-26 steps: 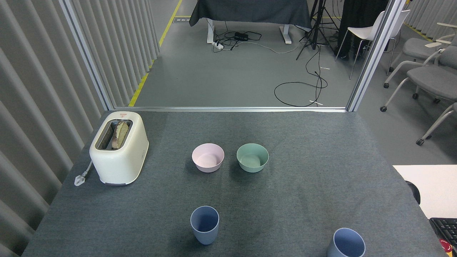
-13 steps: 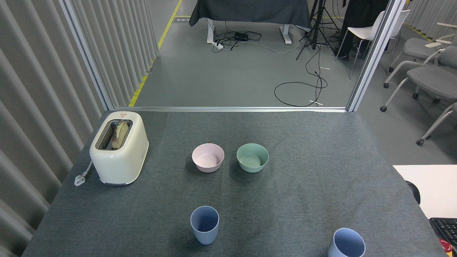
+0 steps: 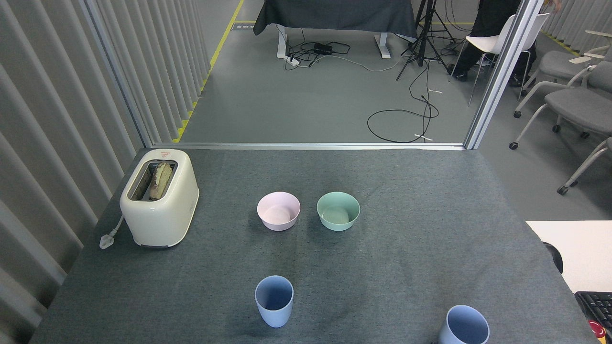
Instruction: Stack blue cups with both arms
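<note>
Two pale-blue cups stand upright and apart on the grey table. One blue cup is near the front, just left of centre. The other blue cup sits at the front right, its base cut off by the bottom edge of the head view. Both are empty. Neither arm nor either gripper shows in the view.
A pink bowl and a green bowl stand side by side mid-table behind the cups. A cream toaster with bread in it sits at the left edge. A white desk and keyboard border the table on the right.
Nothing on the table has moved. A person in the far background has shifted to the right behind the white chair.
</note>
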Tool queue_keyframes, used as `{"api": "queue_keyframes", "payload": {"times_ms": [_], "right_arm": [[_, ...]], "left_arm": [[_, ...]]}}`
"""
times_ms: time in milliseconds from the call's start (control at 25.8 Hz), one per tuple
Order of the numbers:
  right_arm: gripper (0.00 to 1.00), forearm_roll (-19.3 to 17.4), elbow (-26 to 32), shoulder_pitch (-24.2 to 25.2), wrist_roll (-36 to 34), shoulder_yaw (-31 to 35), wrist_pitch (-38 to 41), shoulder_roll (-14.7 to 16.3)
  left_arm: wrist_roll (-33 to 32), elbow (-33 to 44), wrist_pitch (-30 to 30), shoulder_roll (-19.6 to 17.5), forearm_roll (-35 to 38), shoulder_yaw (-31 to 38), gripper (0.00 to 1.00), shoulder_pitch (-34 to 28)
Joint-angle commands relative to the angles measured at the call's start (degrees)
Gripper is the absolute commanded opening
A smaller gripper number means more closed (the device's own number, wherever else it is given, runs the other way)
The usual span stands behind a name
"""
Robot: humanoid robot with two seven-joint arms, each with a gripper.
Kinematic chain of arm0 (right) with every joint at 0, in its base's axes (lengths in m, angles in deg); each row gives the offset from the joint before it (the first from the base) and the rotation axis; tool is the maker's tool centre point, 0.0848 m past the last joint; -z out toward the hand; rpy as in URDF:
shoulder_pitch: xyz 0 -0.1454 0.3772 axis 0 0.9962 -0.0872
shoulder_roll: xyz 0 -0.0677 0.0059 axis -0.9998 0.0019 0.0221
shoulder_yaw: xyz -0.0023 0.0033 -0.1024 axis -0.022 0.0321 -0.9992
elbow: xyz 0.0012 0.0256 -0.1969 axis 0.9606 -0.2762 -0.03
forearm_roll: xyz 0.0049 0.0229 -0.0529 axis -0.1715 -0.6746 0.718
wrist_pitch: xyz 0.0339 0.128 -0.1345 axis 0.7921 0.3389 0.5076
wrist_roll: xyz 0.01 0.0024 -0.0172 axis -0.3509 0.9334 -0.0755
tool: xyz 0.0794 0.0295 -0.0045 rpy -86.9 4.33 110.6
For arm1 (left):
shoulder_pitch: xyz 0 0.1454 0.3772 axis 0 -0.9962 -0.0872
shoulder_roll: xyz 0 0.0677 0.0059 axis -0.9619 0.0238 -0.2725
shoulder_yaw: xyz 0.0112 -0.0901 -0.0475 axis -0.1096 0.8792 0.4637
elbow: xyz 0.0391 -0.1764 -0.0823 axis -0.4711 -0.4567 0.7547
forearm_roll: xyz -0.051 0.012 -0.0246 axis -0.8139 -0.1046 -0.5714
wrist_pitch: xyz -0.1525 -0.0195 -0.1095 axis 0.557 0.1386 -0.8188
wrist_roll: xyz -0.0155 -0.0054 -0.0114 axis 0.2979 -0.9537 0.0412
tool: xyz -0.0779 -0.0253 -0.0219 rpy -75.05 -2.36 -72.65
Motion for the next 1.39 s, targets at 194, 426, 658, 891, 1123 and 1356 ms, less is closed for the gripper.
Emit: {"api": "queue_keyframes", "payload": {"times_ms": [194,426,658,891,1123,1356], "right_arm": [[0.97,0.09,-2.03,-2.94,0.61,-0.44,0.01,0.52],[0.72,0.97,-2.03,-3.11,0.52,-2.29,-0.17,0.69],[0.65,0.97,2.28,-4.26,1.66,-2.02,-0.34,0.25],[0.66,4.74,1.67,-19.64,12.47,-7.56,-0.52,-1.77],[0.68,11.86,1.31,-26.32,15.28,-19.95,-1.22,-10.38],[0.68,13.97,1.31,-25.0,16.52,-29.44,-2.1,-15.22]], "left_arm": [[-0.02,-0.09,-0.02,0.01,-0.09,0.0,1.0,-0.02],[-0.02,-0.09,-0.02,0.01,-0.09,0.0,1.0,-0.02],[-0.02,-0.09,0.07,0.01,-0.09,-0.09,1.0,-0.02],[-0.02,-0.18,0.07,0.27,-0.09,-0.18,1.0,0.77],[-0.02,-0.62,0.34,0.45,-0.18,-0.27,1.0,1.21],[0.24,-1.06,0.25,0.45,-0.62,0.0,1.0,1.3]]}}
